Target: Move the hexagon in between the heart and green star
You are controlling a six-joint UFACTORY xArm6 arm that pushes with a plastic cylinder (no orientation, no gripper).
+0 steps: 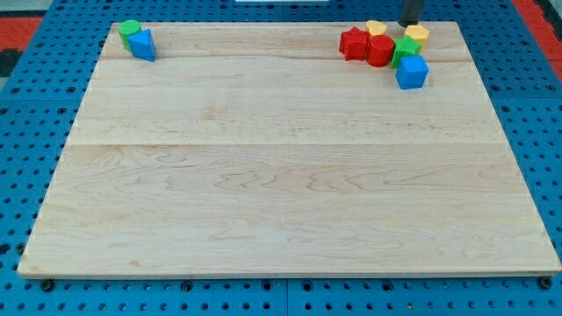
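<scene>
Several blocks cluster at the view's top right on the wooden board (281, 175). One yellow block (416, 35) lies at the right of the cluster, and a second yellow block (376, 28) lies at its top left. The right one is the hexagon and the top left one the heart. The green star (405, 47) sits between them, just below and left of the right yellow block. My tip (410, 24) is at the view's top edge, just above the right yellow block and touching or nearly touching it.
A red star (353, 42) and a red round block (380, 50) sit left of the green star. A blue cube (411, 72) lies just below it. A green round block (129, 29) and a blue block (142, 44) sit at the top left corner.
</scene>
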